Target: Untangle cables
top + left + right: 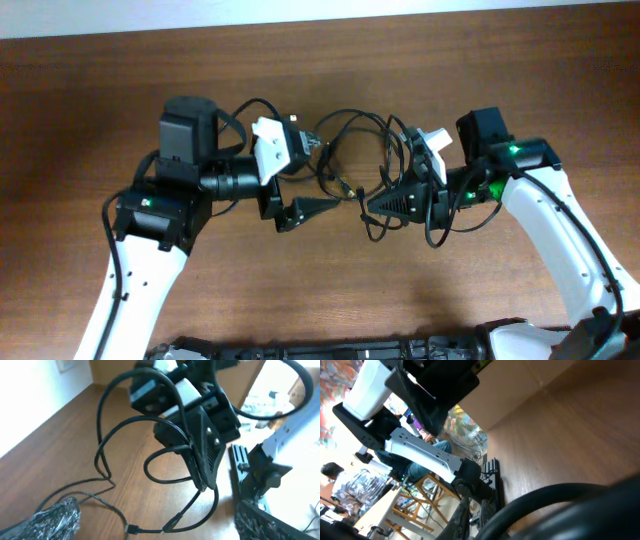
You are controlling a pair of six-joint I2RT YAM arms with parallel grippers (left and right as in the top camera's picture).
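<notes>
We see the cables point(350, 150) bunched in loose loops a little toward 12 o'clock from the middle of the bench point(300, 290), between the two arms. From above, the loops fan out toward 12 o'clock, and a few strands trail down toward 6 o'clock between the fingertips of both arms.

The left gripper point(325, 177) comes in from 9 o'clock of the tangle and stands wide open. In its wrist view we see its textured pads point(55, 520) far apart at the lower corners of the picture, with nothing between them but a thin strand lying on the wood. That strand ends in a small plug point(131, 529).

The right gripper point(368, 203) reaches in from 3 o'clock. It is closed, with its tip at about 5 o'clock of the tangle. In the left wrist view it sits above the wood, and the strands meet its closed fingers: one loop bulges out toward 9 o'clock and another hangs below the tip toward 6 o'clock, so it appears to pinch the cables.

The right wrist view has a blurred black cable close to the lens, across its lower right corner.
</notes>
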